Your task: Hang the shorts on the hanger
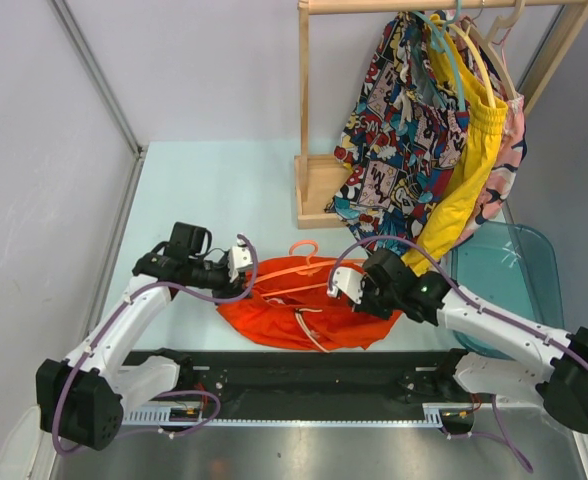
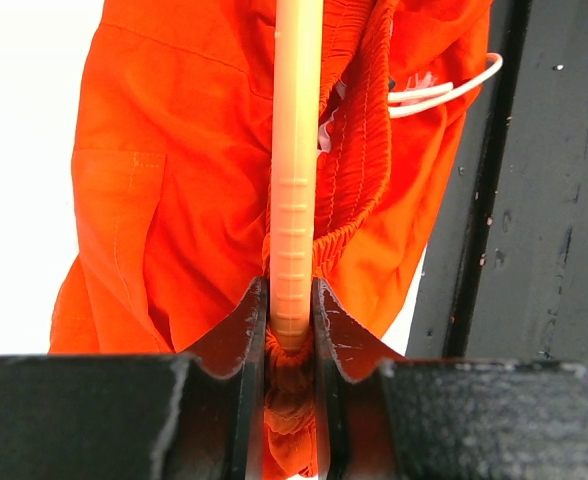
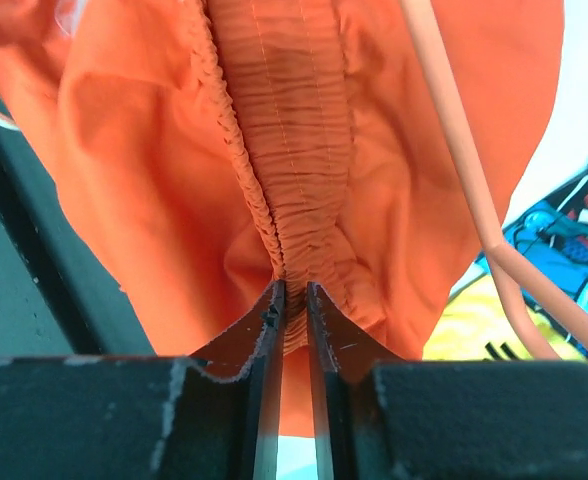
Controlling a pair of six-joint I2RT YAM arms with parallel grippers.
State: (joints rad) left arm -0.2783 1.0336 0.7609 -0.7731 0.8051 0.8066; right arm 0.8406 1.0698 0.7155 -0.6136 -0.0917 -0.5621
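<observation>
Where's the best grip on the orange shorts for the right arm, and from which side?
Best bet: the gathered elastic waistband of the orange shorts, edge-on from their right end. It bunches into a thick ridge narrow enough for the jaws and sits clear of the orange hanger; the right gripper is shut on it there.

left gripper and right gripper point toward each other, jaws clamped narrow.
</observation>
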